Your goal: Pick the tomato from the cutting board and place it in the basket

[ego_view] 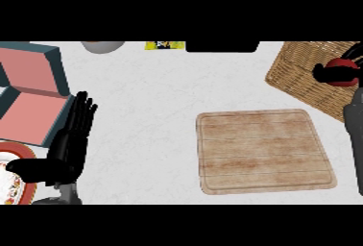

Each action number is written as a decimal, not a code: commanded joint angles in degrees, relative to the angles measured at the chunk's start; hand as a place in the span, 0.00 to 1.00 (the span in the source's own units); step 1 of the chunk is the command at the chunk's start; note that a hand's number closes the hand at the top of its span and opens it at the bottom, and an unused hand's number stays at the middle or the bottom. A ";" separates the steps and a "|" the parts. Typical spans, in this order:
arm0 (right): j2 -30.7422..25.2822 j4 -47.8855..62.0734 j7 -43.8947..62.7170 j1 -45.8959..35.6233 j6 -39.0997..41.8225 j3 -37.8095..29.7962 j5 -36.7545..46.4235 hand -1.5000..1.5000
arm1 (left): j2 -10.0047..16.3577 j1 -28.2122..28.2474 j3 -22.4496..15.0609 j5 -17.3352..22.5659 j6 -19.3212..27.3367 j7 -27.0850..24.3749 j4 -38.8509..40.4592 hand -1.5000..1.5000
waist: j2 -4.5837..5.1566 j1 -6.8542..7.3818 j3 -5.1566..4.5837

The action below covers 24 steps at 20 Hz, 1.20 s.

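Note:
At the far right, my right hand point(333, 71) is curled round the red tomato point(347, 81) and holds it over the wicker basket point(301, 72). Only part of the tomato shows between the black fingers. The wooden cutting board point(264, 150) lies bare at centre right, below and left of the basket. Over at the left, my left hand point(71, 139) rests open with its fingers straight and pointing up, holding nothing.
A teal box with pink panels point(32, 91) stands at the left edge. Below it sits a patterned plate with an orange rim point(18, 178). Along the back edge are a grey bowl point(102, 46), a yellow packet point(164, 45) and a dark object point(221, 46).

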 commanded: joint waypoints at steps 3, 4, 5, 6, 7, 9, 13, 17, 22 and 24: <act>-4.19 8.88 -6.51 0.48 -0.21 -2.68 -1.93 1.00 | -1.83 4.27 -2.22 -2.04 0.16 -3.22 -0.29 0.50 | 0.04 0.17 -0.01; -4.22 17.79 -9.62 -4.91 -4.54 -3.70 -1.83 1.00 | 0.24 -1.14 0.98 0.48 -1.26 -0.08 0.27 0.50 | 0.24 0.61 0.01; -3.63 12.30 -7.62 -1.92 -2.82 -2.63 -1.71 1.00 | -2.09 5.05 -2.53 -1.80 0.55 0.06 -3.84 0.50 | 0.01 0.26 -0.01; -2.64 10.33 -8.80 1.66 -3.67 -2.60 -2.57 1.00 | -0.43 0.78 0.90 -0.32 -1.74 -3.54 3.64 0.50 | 0.03 -0.09 -0.02; -4.62 16.82 -12.57 -1.30 -5.49 -5.41 -4.58 1.00 | -0.62 2.81 -1.79 -1.28 -0.31 3.25 -5.17 0.50 | 0.07 0.39 0.02; -3.44 17.04 -11.95 -0.27 -7.65 -4.85 -3.89 1.00 | 0.81 -1.20 1.91 0.16 -1.55 2.38 -0.57 0.50 | 0.05 0.10 0.00; -6.67 21.33 -14.68 -3.12 -8.27 -6.42 -5.32 1.00 | -0.79 0.47 0.77 -1.35 -0.78 0.34 -0.34 0.50 | 0.05 0.16 -0.01; -5.61 23.80 -18.62 -0.09 -10.78 -7.91 -8.23 1.00 | -2.18 -1.26 -0.29 -2.63 0.46 0.84 -0.09 0.50 | 0.06 0.04 0.01; -6.02 27.35 -18.84 1.45 -14.97 -10.74 -9.94 1.00 | -0.34 0.70 1.61 -0.29 -2.46 0.45 -1.14 0.50 | 0.11 0.30 0.02; -5.99 29.18 -16.71 -1.92 -11.76 -8.09 -8.46 0.00 | -1.53 -3.46 1.04 -1.65 -0.46 2.85 -0.10 0.50 | 0.10 0.21 0.01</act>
